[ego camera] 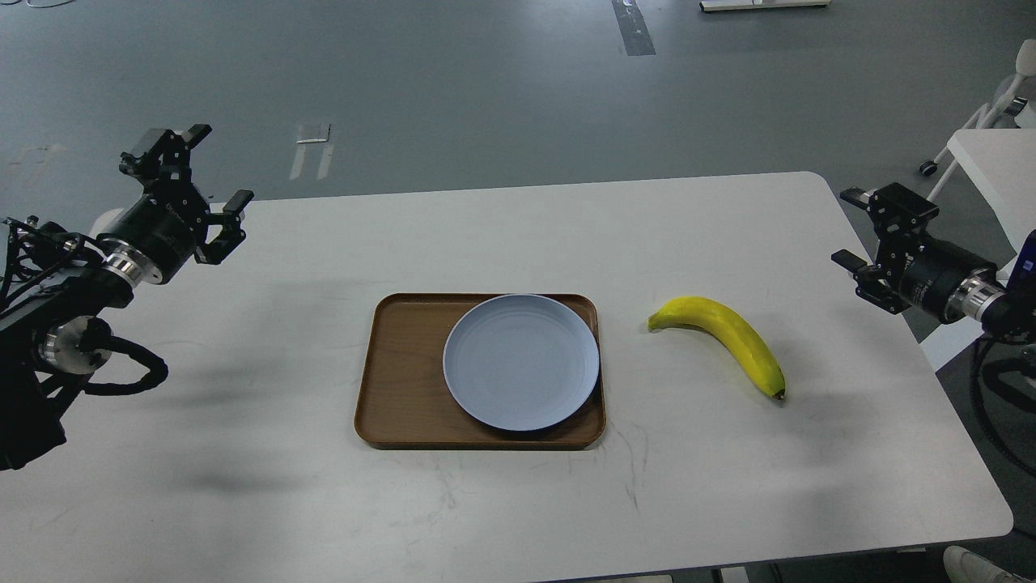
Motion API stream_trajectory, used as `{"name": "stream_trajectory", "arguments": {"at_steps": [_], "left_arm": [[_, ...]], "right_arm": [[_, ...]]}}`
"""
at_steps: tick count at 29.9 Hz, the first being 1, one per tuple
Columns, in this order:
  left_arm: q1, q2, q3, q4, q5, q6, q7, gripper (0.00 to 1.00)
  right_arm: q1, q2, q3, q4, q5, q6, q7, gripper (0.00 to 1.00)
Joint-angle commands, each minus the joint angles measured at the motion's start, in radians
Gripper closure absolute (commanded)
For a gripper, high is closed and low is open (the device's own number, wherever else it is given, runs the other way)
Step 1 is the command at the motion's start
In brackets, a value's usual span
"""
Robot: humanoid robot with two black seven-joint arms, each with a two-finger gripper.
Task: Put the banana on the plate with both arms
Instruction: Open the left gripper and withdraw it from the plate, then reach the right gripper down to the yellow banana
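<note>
The yellow banana (pixel 724 338) lies on the white table, right of the tray, stem end toward the tray and dark tip toward me. The pale blue-grey plate (pixel 521 361) sits empty in the right part of the brown wooden tray (pixel 405 372). My left gripper (pixel 209 170) is open and empty, raised over the table's far left corner, far from the plate. My right gripper (pixel 851 228) is open and empty at the table's right edge, a short way right of and beyond the banana.
The white table (pixel 502 502) has rounded corners and its front edge is near me. Grey floor lies beyond it. Another white table (pixel 991 162) and a chair leg stand at the far right.
</note>
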Motion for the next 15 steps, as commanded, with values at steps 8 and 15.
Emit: {"name": "stream_trajectory", "arguments": {"at_steps": [8,15], "left_arm": [[-0.012,0.002,-0.002,0.000,0.002,0.000,0.000,0.00],[-0.012,0.007,-0.001,-0.001,0.003,0.000,0.000,0.00]], "right_arm": [[0.239,-0.011,-0.108,0.166,-0.662,0.000,0.000,0.00],[0.357,0.038,-0.310,0.233,-0.928,0.000,0.000,0.00]]}}
